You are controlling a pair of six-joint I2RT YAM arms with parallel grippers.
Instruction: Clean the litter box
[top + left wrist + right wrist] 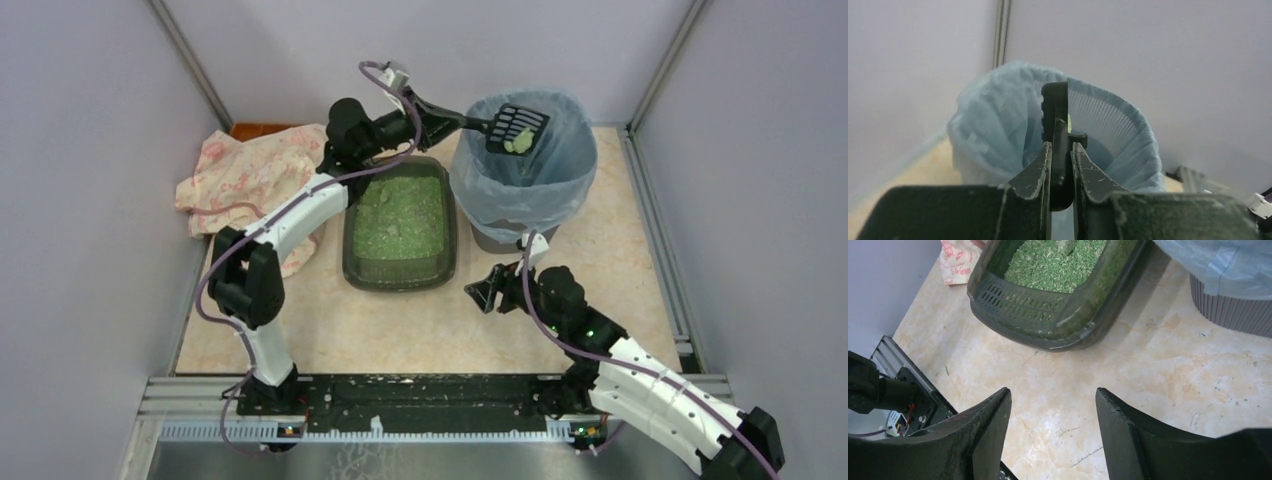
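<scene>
While left gripper (pixel 1062 150) pinches scoop (pixel 517 128) over bin (pixel 470 185), upper right, tilt fully so clump (pixel 518 143) drops; right gripper (pixel 1053 392) spread.

**Three views: one high, two at the wrists**

The top camera sits above and behind the robot. It looks down and forward from far enough off to take in the whole counter (pixel 420 330), with the litter box (pixel 400 283) and the bin (pixel 520 195).

The left wrist camera sits close behind the left claw (pixel 1061 146). It looks almost level along the fingers (pixel 1033 175) and the scoop (pixel 1055 107) pinched between them, toward the bin's mouth and the wall (pixel 1148 50).

The right wrist camera sits just behind the right claw (pixel 1053 392), low and tilted down at the counter. It catches the nearest end of the litter box and one edge of the bin.

The bin shows in all three views, while the litter box shows only in the top and right wrist views.
</scene>
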